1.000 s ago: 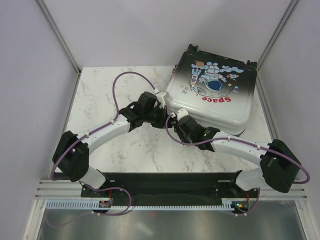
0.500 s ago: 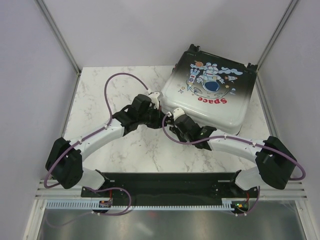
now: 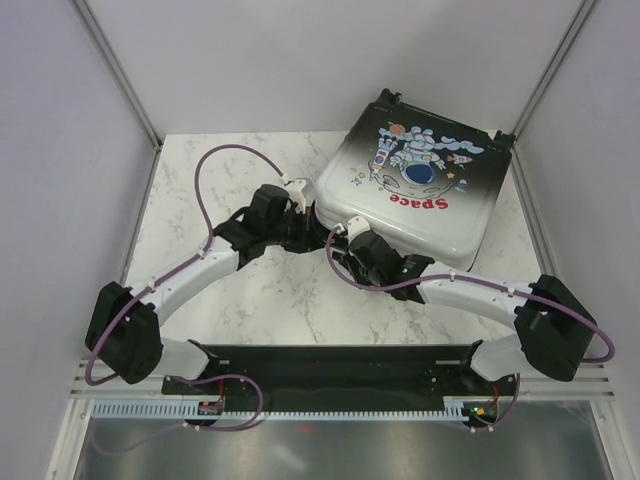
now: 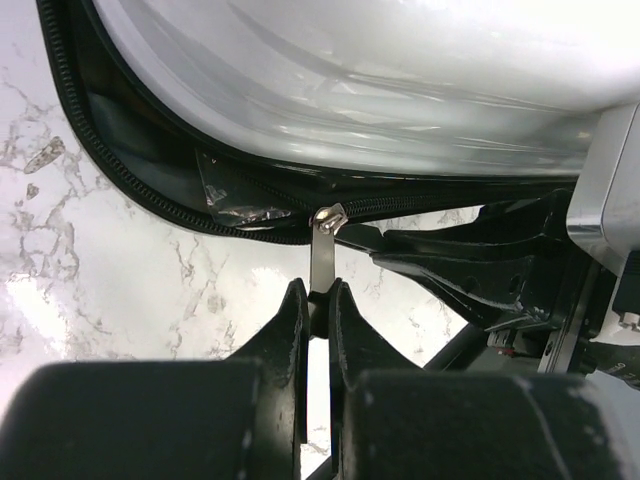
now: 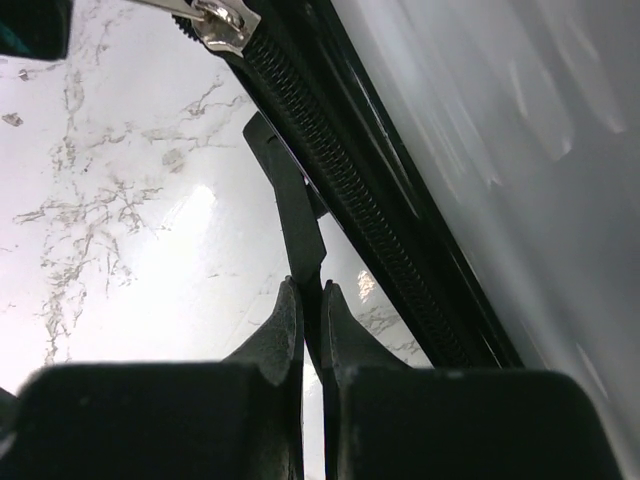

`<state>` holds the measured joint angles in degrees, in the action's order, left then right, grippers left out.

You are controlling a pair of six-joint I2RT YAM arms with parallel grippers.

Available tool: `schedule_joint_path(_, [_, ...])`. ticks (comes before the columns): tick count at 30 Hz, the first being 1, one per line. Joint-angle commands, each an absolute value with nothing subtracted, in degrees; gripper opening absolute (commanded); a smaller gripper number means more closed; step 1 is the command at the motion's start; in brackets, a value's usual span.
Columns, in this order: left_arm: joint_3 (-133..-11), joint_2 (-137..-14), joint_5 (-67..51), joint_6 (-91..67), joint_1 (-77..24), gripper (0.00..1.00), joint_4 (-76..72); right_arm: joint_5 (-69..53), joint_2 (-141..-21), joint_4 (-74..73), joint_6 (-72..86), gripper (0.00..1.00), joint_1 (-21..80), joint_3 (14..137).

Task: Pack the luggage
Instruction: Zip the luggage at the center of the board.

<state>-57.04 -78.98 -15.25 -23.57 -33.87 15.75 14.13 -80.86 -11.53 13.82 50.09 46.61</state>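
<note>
The luggage (image 3: 415, 190) lies flat at the back right of the marble table, astronaut print and red "Space" facing up. Its pale shell (image 4: 400, 80) fills the top of the left wrist view, with the black zipper line beneath it. My left gripper (image 4: 318, 300) is shut on the silver zipper pull (image 4: 322, 250) at the case's near-left corner. My right gripper (image 5: 312, 295) is shut on a flat black tab (image 5: 288, 210) beside the zipper teeth (image 5: 350, 200). The silver slider (image 5: 222, 22) also shows at the top of the right wrist view. Both grippers meet at that corner (image 3: 322, 225).
White marble tabletop (image 3: 240, 290) spreads left and in front of the case. Grey walls with metal posts (image 3: 120, 70) close in the left, back and right. The case's wheels (image 3: 390, 97) point to the back wall. The black base rail (image 3: 320, 360) runs along the near edge.
The right gripper has closed on the black tab. The left arm has pulled left with the zipper pull, and the case's near-left corner has shifted slightly left.
</note>
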Motion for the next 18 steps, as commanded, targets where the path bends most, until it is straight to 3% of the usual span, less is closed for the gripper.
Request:
schedule_joint_path(1, [-57.4, -69.9, -10.9, -20.2, -29.4, 0.02, 27.1, 24.6, -82.2, -27.0, 24.6, 0.00, 46.1, 43.5])
schedule_joint_path(10, [-54.5, -66.3, -4.7, -21.1, -27.2, 0.02, 29.4, 24.4, -83.1, -27.4, 24.8, 0.00, 46.1, 43.9])
schedule_joint_path(18, [-51.3, -65.0, -15.0, -21.5, -26.9, 0.02, 20.8, 23.0, -82.8, -27.3, 23.8, 0.00, 46.0, 44.3])
